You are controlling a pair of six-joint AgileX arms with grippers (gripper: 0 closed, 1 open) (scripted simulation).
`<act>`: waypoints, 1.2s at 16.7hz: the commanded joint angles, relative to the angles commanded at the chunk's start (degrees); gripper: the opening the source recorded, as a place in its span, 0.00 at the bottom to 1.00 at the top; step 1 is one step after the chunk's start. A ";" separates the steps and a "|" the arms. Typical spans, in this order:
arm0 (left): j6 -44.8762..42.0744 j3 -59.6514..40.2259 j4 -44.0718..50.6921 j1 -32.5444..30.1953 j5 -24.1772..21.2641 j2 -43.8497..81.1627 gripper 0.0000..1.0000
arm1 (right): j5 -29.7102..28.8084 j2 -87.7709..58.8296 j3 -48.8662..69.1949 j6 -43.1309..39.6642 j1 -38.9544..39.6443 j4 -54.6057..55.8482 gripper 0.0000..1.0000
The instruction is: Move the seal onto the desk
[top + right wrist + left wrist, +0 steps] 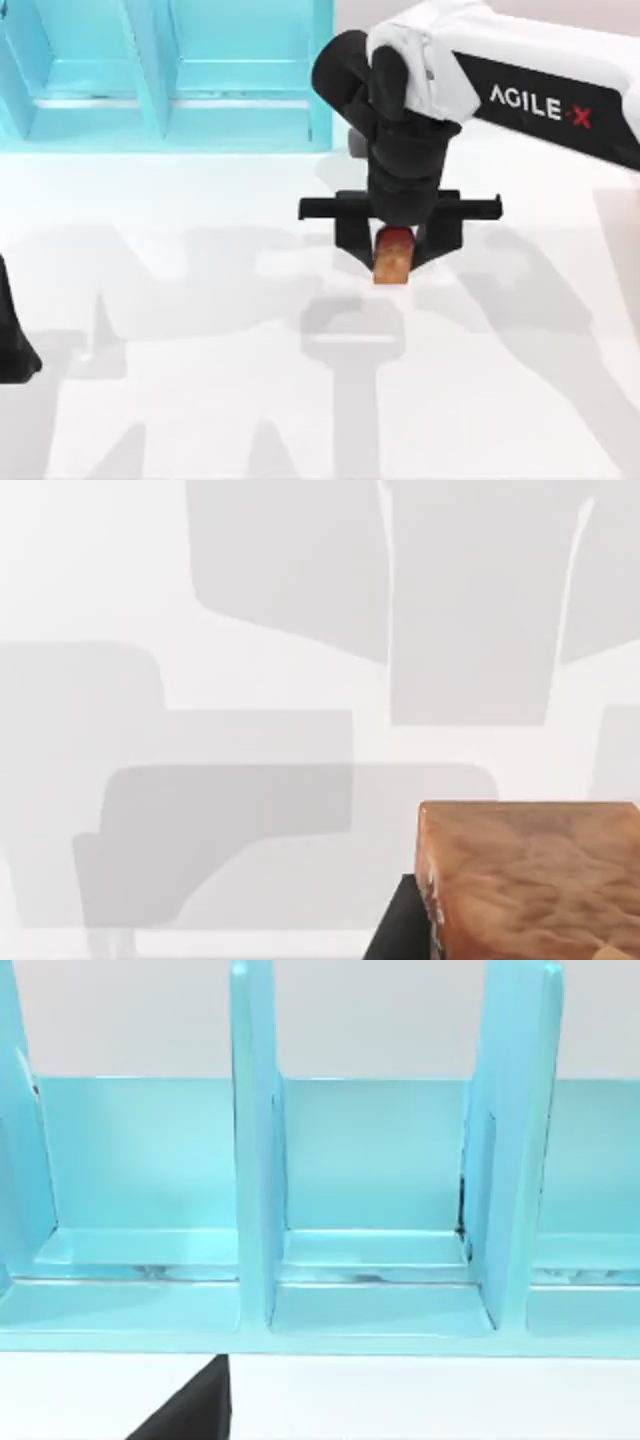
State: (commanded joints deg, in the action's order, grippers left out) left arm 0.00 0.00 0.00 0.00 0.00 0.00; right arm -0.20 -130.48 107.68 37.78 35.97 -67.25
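Observation:
The seal, an amber-orange block with a red rounded top, hangs upright between the fingers of my right gripper, which is shut on it. It is held above the white desk near the middle, in front of the shelf's right end, and its shadow falls on the tabletop just ahead. In the right wrist view the seal's amber body sits close to the camera over the bare desk. My left gripper is parked at the table's left edge.
A turquoise shelf unit with open compartments stands along the back left of the desk. The left wrist view faces its dividers head on. Arm shadows cross the white surface.

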 joint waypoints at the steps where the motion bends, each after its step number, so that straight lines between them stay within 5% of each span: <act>1: 0.00 0.00 0.00 0.00 0.00 0.00 1.00 | -0.03 -0.38 -0.99 0.01 0.04 1.39 0.00; 9: 0.00 0.00 0.00 0.00 0.00 0.00 1.00 | -0.14 -1.85 -4.82 0.04 0.21 6.80 0.00; 20: 0.00 0.00 0.00 0.00 0.00 0.00 1.00 | -0.14 -1.85 -4.82 0.04 0.21 6.80 0.83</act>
State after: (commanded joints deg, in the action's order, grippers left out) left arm 0.00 0.00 0.00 0.00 0.00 0.00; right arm -0.34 -132.33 102.85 37.82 36.18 -60.45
